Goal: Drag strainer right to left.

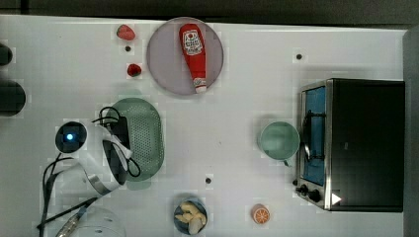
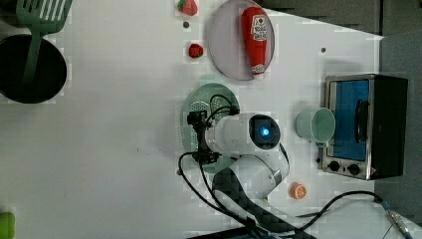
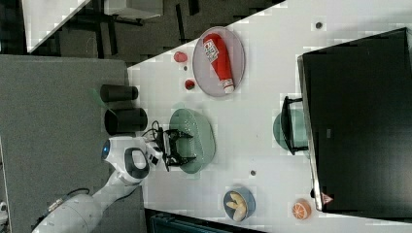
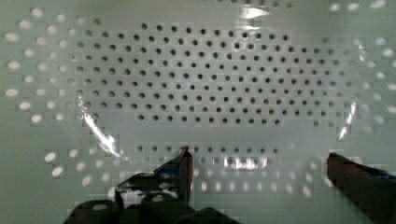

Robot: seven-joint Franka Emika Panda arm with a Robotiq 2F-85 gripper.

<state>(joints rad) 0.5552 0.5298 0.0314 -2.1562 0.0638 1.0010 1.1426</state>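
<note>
Strainer (image 1: 146, 133) holds nothing but fingers (image 4: 184, 170), spread wide, gripping nothing; ketchup bottle (image 1: 193, 57) on plate (image 1: 163, 54).

We are seeing a red ketchup bottle (image 1: 192, 55) lying on a greyish-pink plate (image 1: 163, 64), two strawberries (image 1: 125, 32) sitting just beside it, a mint-green cup (image 1: 279, 140) standing before a toaster oven (image 1: 353, 144), and a bowl of chips (image 1: 190, 215) resting near an orange half (image 1: 260, 214).
</note>
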